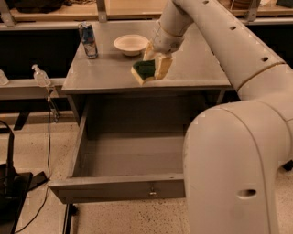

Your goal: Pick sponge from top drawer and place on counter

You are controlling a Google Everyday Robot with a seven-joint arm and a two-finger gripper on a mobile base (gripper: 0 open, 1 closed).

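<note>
Above the front edge of the surface point(100, 73) the hand point(154, 64) clasps the sponge point(144, 71): probably light, squashy foam, best pinched across its sides.

Floor point(137, 219): pale speckled stone-type finish, lit in a warm tone. Rear of room: light wooden bench point(128, 8) running full width, with metal uprights point(101, 9) and dark recesses below it. Left side: grey ledge point(23, 89) carrying a clear pump bottle point(40, 75); a black cable point(48, 137) drops from it to the floor, near black equipment point(11, 192). The hand point(153, 68), clamped on the sponge point(145, 71), hangs over the grey table point(201, 68) near its front edge.
</note>
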